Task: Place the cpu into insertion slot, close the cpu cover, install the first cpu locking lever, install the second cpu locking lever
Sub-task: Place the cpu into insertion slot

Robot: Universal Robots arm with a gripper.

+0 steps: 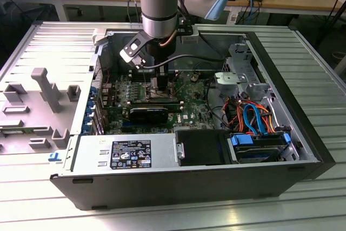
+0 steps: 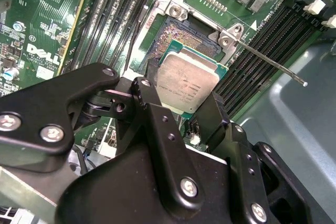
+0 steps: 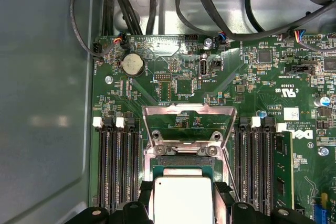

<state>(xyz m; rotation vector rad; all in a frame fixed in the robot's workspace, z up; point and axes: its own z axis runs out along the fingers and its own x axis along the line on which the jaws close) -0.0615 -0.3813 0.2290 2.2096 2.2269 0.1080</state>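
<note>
The cpu (image 2: 188, 83) is sitting between the two black fingers (image 3: 145, 189) of the gripper (image 2: 184, 100). They are pressing on its two opposite edges, so the gripper is clamped on the cpu. The chip is showing its dull silver top. It is hanging right over the slot (image 2: 176, 38) and covering the nearer part of it, while the far part with the fine contacts is lying bare. I cannot tell whether the chip is already touching the slot.

The cover (image 3: 189, 109) is standing open, tilted up from its hinge at the far edge of the slot, and the green board is showing through its window. A thin lever (image 2: 273, 64) is sticking out free from one corner of the slot, not locked down.

Long dark memory slots (image 3: 118, 166) are running on both sides of the slot. The board (image 3: 173, 85) is also carrying a round battery (image 3: 132, 64) beyond the cover. Black cables (image 3: 210, 19) are looping along the metal wall behind it.

In the exterior view the arm (image 1: 159, 4) is reaching down from above into the open case (image 1: 292, 150), near its middle. The case is lying on a ribbed metal table (image 1: 303, 209). A grey plastic part (image 1: 46, 87) is lying on the table at the exterior view's left, just beside the case.
</note>
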